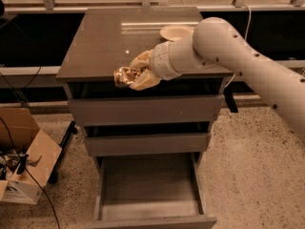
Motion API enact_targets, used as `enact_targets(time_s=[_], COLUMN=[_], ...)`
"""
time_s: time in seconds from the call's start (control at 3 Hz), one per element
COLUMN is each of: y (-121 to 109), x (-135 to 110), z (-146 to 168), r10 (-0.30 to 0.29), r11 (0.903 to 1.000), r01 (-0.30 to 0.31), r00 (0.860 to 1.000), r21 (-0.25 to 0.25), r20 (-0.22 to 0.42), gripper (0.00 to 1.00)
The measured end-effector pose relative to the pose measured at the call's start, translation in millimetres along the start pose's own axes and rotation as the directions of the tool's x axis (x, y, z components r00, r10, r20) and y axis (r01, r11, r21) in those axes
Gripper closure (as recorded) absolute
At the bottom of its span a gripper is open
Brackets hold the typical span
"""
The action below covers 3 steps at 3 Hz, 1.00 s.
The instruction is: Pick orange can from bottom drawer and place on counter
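Observation:
The orange can, shiny, golden and dented, is held in my gripper, which is shut on it. The gripper and can hang at the front edge of the counter, at about the height of its glossy grey-brown top. My white arm reaches in from the right. The bottom drawer is pulled open below, and its flat grey floor is bare.
A cream round bowl sits on the counter at the back right, partly behind my arm. Two closed grey drawers lie between counter and open drawer. An open cardboard box with cables stands on the floor at left.

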State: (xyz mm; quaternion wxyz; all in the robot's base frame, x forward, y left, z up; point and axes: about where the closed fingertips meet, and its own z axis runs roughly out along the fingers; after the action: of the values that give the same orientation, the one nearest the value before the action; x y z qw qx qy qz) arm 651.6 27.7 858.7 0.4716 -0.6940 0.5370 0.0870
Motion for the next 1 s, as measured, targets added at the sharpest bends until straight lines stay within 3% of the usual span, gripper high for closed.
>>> enact_targets(time_s=[0.33, 0.67, 1.0], y=[-29.7, -64.6, -90.2], x=[7.7, 7.3, 16.6], z=[6.1, 2.7, 9.6], r10=[-0.011, -0.05, -0.058], r11=[0.9979, 0.9899, 0.987], r01=[0.012, 0.053, 0.064], r00=[1.0, 0.998, 0.997], r21=[0.064, 0.131, 0.147], r20=[-0.013, -0.031, -0.041], gripper=[1.0, 1.0, 0.82])
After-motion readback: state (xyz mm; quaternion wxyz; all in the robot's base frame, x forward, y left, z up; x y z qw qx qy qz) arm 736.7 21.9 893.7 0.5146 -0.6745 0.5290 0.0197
